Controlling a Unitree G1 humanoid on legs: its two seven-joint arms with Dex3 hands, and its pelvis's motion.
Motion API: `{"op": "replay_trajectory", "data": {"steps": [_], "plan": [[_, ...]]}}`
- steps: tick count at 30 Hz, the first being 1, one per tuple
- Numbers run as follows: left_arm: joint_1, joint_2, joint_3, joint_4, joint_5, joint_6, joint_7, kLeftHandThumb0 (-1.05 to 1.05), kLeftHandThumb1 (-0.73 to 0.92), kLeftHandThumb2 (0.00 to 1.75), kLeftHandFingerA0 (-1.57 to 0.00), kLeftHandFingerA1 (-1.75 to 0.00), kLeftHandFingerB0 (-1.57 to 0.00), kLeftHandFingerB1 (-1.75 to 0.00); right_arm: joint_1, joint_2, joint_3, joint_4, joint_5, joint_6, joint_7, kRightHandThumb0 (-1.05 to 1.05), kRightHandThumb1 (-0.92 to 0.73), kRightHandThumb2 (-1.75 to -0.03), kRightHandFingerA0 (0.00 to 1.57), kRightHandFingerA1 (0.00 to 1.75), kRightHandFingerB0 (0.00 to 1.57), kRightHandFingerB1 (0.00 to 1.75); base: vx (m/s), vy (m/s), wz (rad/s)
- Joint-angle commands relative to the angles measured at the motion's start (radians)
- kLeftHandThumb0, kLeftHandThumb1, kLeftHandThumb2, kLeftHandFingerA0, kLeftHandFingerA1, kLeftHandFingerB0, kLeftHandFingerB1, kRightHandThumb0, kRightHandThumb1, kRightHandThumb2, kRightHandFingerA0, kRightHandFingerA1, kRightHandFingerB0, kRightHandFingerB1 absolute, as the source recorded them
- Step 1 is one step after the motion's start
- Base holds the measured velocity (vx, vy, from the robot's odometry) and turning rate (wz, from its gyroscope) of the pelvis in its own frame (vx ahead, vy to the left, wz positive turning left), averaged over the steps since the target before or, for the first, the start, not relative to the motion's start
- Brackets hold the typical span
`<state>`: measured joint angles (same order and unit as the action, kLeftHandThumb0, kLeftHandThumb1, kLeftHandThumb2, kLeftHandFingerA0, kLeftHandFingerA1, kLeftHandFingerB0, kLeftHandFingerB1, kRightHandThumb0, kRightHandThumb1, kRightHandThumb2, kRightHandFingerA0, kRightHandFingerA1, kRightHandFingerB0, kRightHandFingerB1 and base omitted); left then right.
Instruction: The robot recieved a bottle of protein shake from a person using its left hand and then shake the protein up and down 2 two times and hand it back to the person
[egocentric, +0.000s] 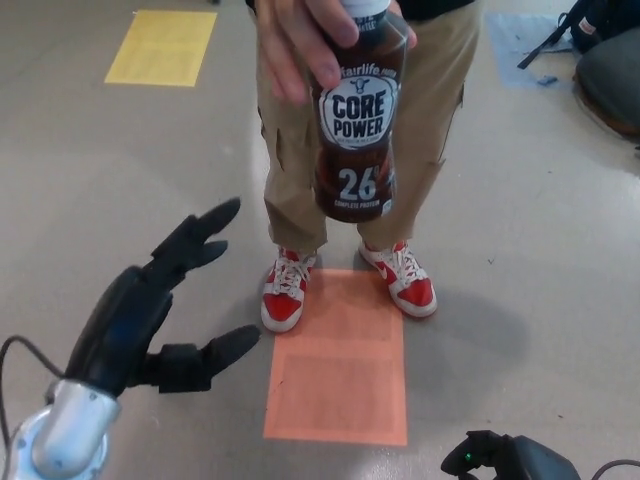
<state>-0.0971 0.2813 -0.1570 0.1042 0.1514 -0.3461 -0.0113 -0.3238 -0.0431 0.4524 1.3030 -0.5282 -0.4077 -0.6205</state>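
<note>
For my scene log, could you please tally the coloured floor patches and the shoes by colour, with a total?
Yellow patch: 1
Orange patch: 1
Blue patch: 1
Red-and-white shoes: 2
Total: 5

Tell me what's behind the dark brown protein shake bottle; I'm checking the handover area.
Behind the dark brown protein shake bottle, held by the person's hand, are the person's khaki trousers. The trouser part directly behind it is covered. The robot's black left hand is open, apart from it.
</note>
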Motion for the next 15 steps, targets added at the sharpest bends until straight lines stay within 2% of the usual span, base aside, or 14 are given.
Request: {"op": "replay_trajectory", "data": {"steps": [1,2,5,6,8,9,11,12,14,15], "plan": [[-0.11,0.103,-0.013,-0.23,-0.37,0.621,-0.399,-0.8,0.49,0.86,-0.02,-0.25,0.0,-0.07,-0.018,-0.018,-0.015,0.013,-0.002,-0.017,-0.005,-0.44,-0.7,-0.89,0.85,0.79,0.87,0.62,0.0,0.0,0.0],[-0.142,0.103,-0.008,-0.242,-0.395,0.688,-0.407,-0.83,0.51,0.88,-0.04,-0.26,-0.05,-0.06,-0.021,-0.019,-0.017,0.014,-0.001,-0.017,-0.004,-0.45,-0.7,-0.9,0.86,0.83,0.88,0.63,0.0,0.0,0.0],[-0.191,0.097,0.009,-0.249,-0.454,0.8,-0.413,-0.78,0.47,0.86,-0.03,-0.2,-0.03,-0.08,-0.025,-0.02,-0.019,0.014,0.0,-0.02,-0.003,-0.47,-0.71,-0.9,0.87,0.87,0.89,0.64,0.0,0.0,0.0],[-0.214,0.09,0.019,-0.248,-0.483,0.853,-0.411,-0.82,0.5,0.88,-0.06,-0.28,-0.06,-0.04,-0.026,-0.021,-0.018,0.014,-0.001,-0.021,-0.003,-0.46,-0.71,-0.9,0.86,0.82,0.88,0.64,0.0,0.0,0.0],[-0.252,0.081,0.032,-0.249,-0.524,0.937,-0.406,-0.84,0.52,0.89,-0.06,-0.35,-0.07,-0.02,-0.028,-0.023,-0.018,0.013,-0.002,-0.024,-0.004,-0.46,-0.7,-0.9,0.85,0.86,0.89,0.64,0.0,0.0,0.0],[-0.272,0.079,0.037,-0.253,-0.544,0.978,-0.403,-0.81,0.5,0.88,-0.04,-0.39,-0.01,-0.07,-0.031,-0.022,-0.019,0.012,-0.001,-0.023,-0.007,-0.44,-0.68,-0.87,0.85,0.81,0.89,0.65,0.0,0.0,0.0],[-0.306,0.075,0.046,-0.262,-0.575,1.045,-0.399,-0.82,0.51,0.9,-0.01,-0.38,-0.01,-0.07,-0.035,-0.019,-0.023,0.01,0.002,-0.02,-0.007,-0.44,-0.67,-0.88,0.85,0.8,0.89,0.65,0.0,0.0,0.0],[-0.316,0.072,0.05,-0.265,-0.585,1.067,-0.395,-0.86,0.53,0.9,-0.02,-0.35,0.0,-0.01,-0.036,-0.019,-0.023,0.01,0.003,-0.022,-0.007,-0.44,-0.66,-0.87,0.87,0.75,0.9,0.64,0.0,0.0,0.0],[-0.344,0.062,0.064,-0.27,-0.619,1.127,-0.38,-0.84,0.52,0.9,-0.02,-0.33,0.0,-0.03,-0.04,-0.02,-0.025,0.012,0.004,-0.023,0.0,-0.44,-0.66,-0.87,0.87,0.73,0.9,0.63,0.0,0.0,0.0],[-0.363,0.046,0.077,-0.274,-0.646,1.171,-0.361,-0.83,0.53,0.87,-0.05,-0.31,0.0,-0.02,-0.044,-0.021,-0.024,0.012,0.004,-0.018,0.007,-0.44,-0.67,-0.85,0.84,0.74,0.88,0.63,0.0,0.0,0.0]]}}
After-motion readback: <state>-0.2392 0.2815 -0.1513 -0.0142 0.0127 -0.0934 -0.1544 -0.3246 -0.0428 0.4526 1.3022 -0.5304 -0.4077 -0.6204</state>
